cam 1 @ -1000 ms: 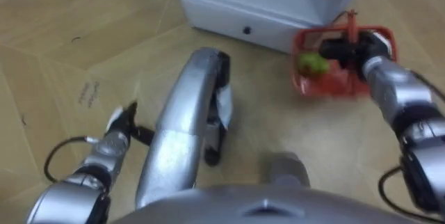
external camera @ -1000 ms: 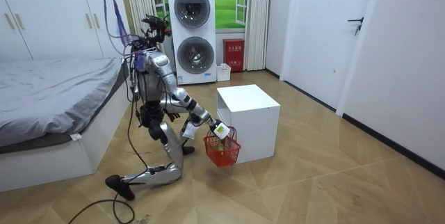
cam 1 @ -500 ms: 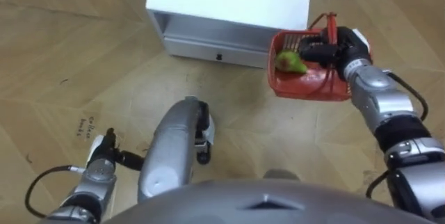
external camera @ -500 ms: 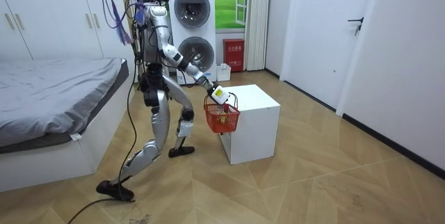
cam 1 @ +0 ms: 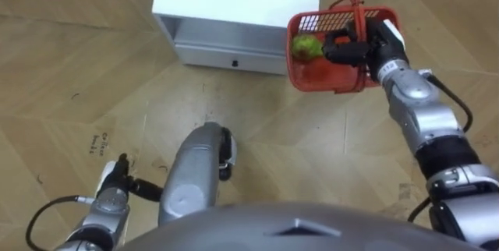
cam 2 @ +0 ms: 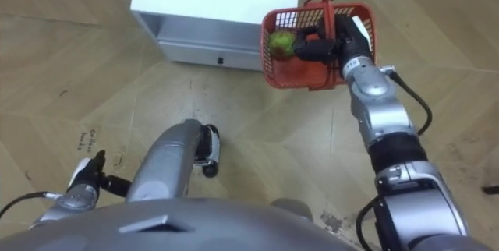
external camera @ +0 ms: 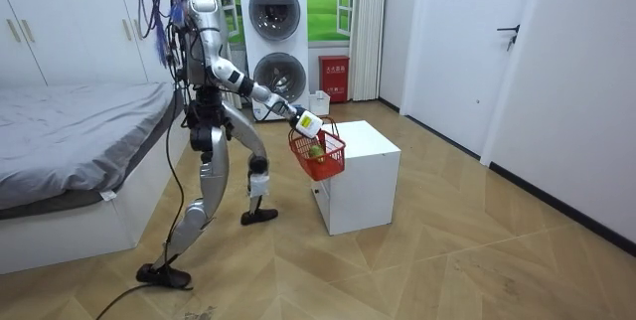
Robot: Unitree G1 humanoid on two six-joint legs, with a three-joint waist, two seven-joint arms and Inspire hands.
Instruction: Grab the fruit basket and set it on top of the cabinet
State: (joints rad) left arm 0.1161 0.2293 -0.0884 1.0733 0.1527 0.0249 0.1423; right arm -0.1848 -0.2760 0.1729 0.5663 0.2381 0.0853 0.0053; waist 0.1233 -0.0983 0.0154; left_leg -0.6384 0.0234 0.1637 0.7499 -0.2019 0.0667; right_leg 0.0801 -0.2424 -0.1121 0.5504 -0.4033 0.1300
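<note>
The fruit basket (cam 1: 327, 68) is red plastic with a green fruit (cam 1: 306, 46) inside. It hangs in the air in front of the right end of a white box (cam 1: 234, 1). My right hand (cam 1: 366, 44) is shut on the basket's handle, arm stretched forward. In the right eye view the basket (cam 2: 308, 68) and my right hand (cam 2: 337, 46) sit just right of the box's drawer front. The room view shows the basket (external camera: 318, 156) held about level with the box top (external camera: 363, 146). My left hand (cam 1: 113, 187) hangs low at my left side, away from the basket.
The white box has a drawer front with a small dark knob (cam 1: 234, 62). In the room view a bed (external camera: 70, 131) is at the left, stacked washing machines (external camera: 275, 47) behind me, a door (external camera: 517, 62) at the right. Wooden floor (external camera: 447, 260) lies around the box.
I have risen from kneeling to standing in a stride. My right hand has lifted the basket from near the floor up to the height of the box top.
</note>
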